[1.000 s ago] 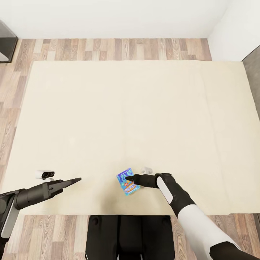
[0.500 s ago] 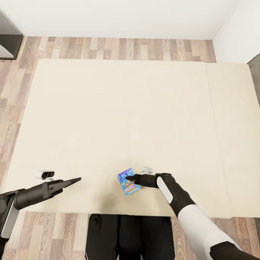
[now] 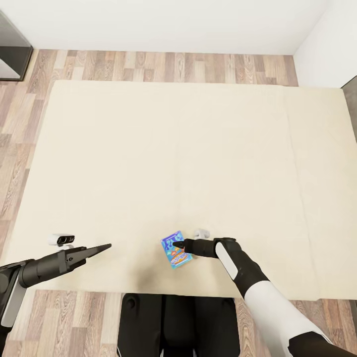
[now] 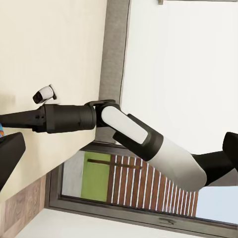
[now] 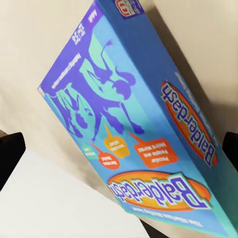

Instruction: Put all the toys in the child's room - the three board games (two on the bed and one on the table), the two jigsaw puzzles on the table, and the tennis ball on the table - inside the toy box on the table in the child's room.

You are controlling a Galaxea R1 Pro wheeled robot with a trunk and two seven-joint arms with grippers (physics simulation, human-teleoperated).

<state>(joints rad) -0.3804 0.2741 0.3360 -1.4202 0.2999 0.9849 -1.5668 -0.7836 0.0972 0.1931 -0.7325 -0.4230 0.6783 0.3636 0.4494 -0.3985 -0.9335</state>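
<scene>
Blue board game sits on the bed at 6 o'clock. My right gripper jaws straddle it, open. Probably light, stiff, slick cardboard, so pinch the long edges. Left gripper looks open.

head view: high up, looking steeply down on the bed, floor strip and wall along the frame's top, both arms at the bottom edge.
left wrist view: low over the bed, facing sideways toward the right arm and a window.
right wrist view: very close on the blue box.
shared: bed, box, right arm.
</scene>
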